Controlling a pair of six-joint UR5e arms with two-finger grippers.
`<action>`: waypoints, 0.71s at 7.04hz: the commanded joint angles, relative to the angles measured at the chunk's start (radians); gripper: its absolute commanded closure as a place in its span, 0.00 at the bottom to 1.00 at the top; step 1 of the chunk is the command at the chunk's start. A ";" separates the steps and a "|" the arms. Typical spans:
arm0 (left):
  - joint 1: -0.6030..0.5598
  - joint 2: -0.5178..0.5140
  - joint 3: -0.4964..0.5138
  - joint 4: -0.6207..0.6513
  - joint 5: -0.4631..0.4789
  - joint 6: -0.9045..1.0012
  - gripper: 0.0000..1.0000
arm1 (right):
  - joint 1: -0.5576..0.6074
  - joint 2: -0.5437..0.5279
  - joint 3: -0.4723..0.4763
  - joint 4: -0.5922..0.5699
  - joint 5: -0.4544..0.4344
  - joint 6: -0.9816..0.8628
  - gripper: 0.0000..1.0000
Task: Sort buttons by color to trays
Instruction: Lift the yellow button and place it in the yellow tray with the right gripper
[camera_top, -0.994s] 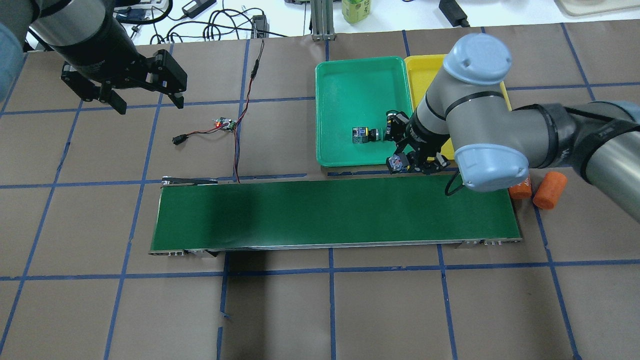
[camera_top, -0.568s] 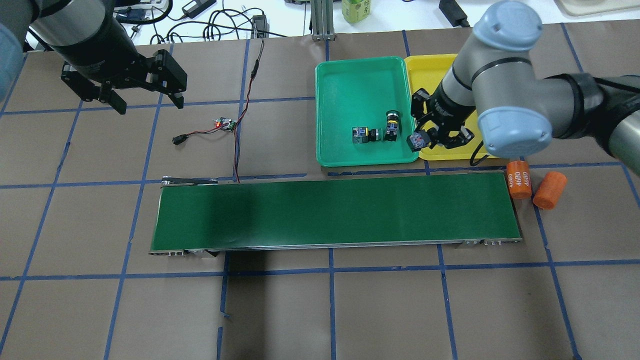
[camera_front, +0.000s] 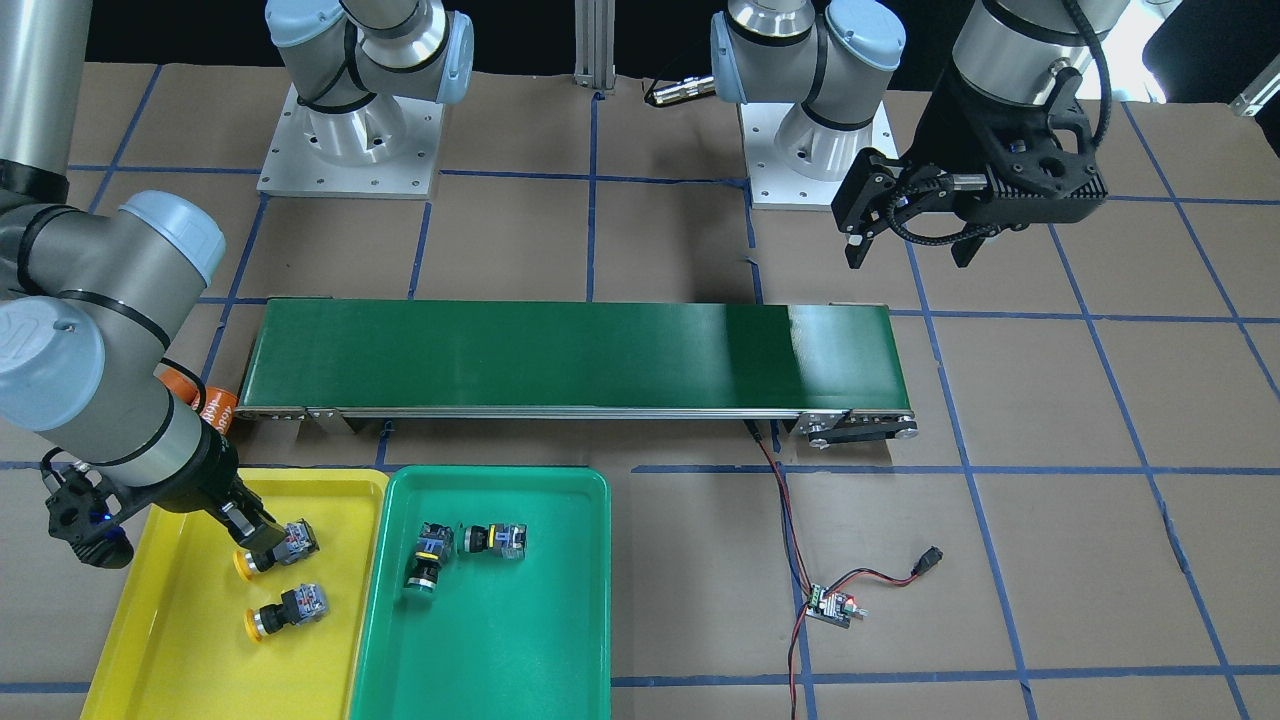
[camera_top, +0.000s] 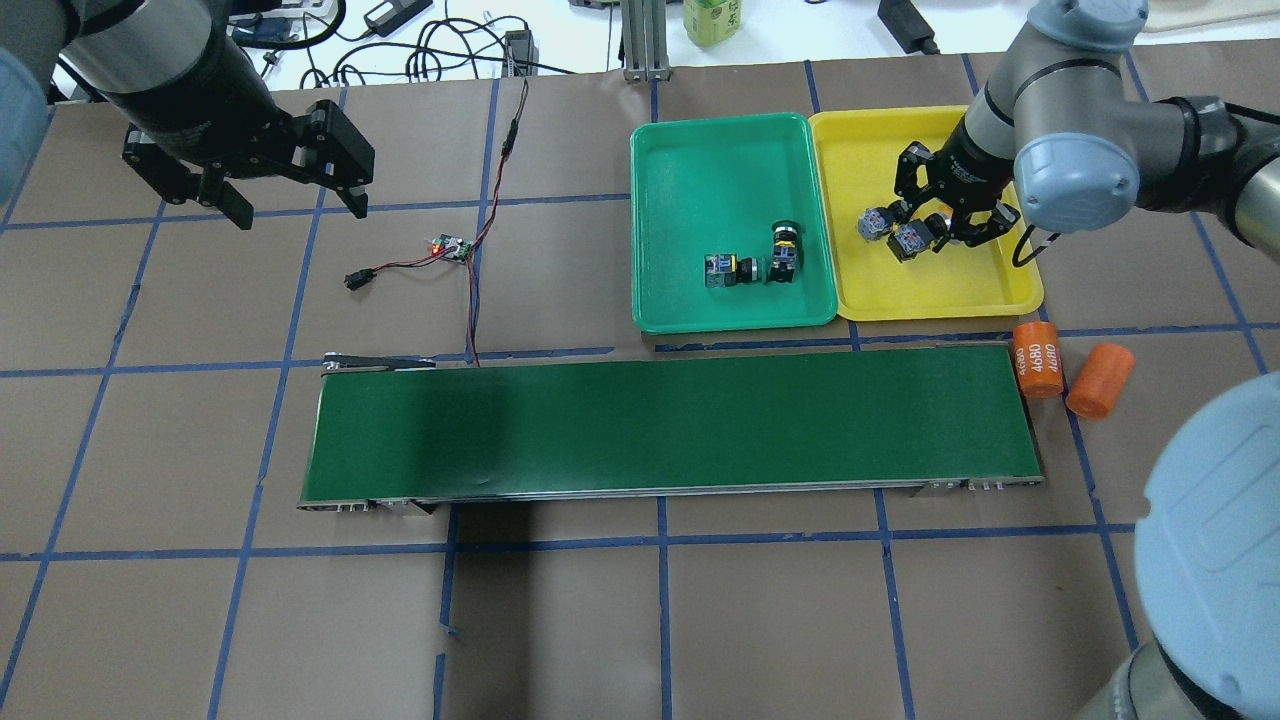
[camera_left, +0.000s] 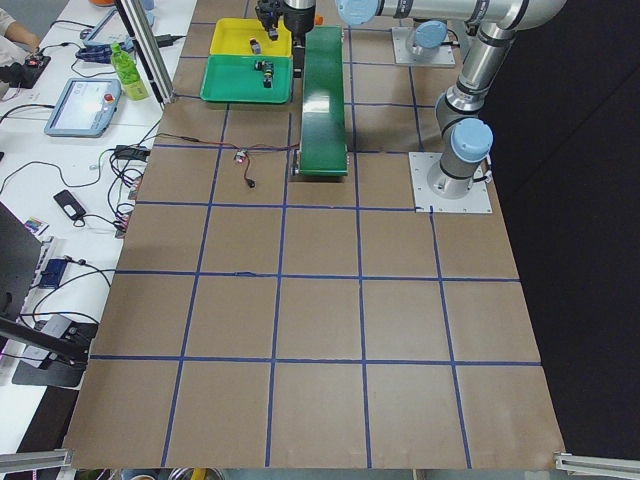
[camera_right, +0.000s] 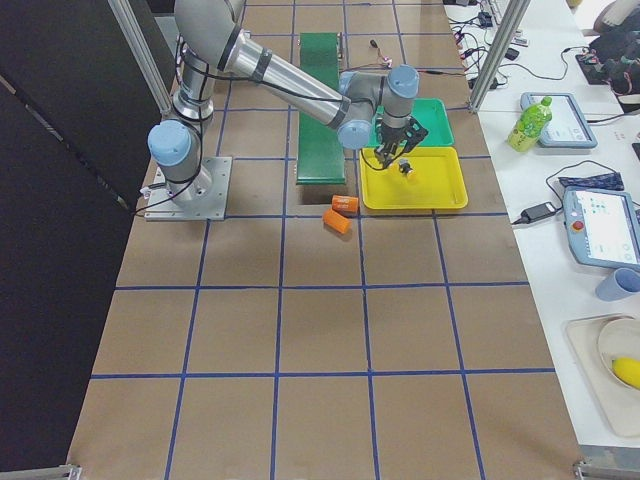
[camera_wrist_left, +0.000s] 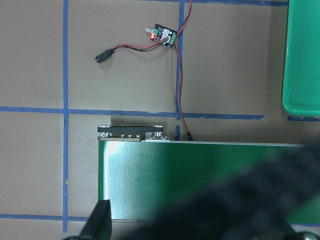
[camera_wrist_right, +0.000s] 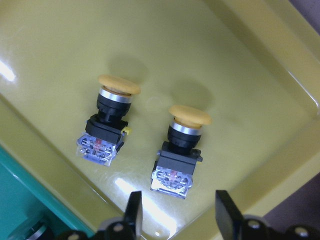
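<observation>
Two yellow-capped buttons (camera_wrist_right: 109, 122) (camera_wrist_right: 180, 150) lie on their sides in the yellow tray (camera_top: 935, 290); they also show in the front view (camera_front: 278, 542) (camera_front: 285, 608). My right gripper (camera_wrist_right: 177, 212) is open and empty just above them, its fingers (camera_wrist_right: 134, 210) wider apart than the nearer button's body; it shows from overhead (camera_top: 935, 232). Two green-capped buttons (camera_top: 725, 270) (camera_top: 785, 250) lie in the teal-green tray (camera_top: 700, 160). My left gripper (camera_top: 298, 205) hangs open and empty over the far left of the table.
The long dark green conveyor belt (camera_top: 670, 425) lies in front of the trays. Two orange cylinders (camera_top: 1038, 360) (camera_top: 1098, 380) sit at its right end. A small circuit board with red and black wires (camera_top: 450, 247) lies left of the green tray.
My right gripper carried a button from the green tray's front corner over into the yellow tray and opened; the button now lies beside the other yellow one. The left arm has not moved.
</observation>
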 joint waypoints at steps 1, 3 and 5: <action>0.001 0.000 0.001 0.000 0.000 0.000 0.00 | 0.010 -0.085 0.012 0.045 -0.002 -0.009 0.00; 0.001 -0.008 0.007 0.000 0.000 0.000 0.00 | 0.063 -0.275 -0.003 0.403 -0.010 -0.146 0.00; 0.001 -0.008 0.010 -0.002 0.003 0.000 0.00 | 0.093 -0.395 -0.002 0.464 -0.010 -0.308 0.00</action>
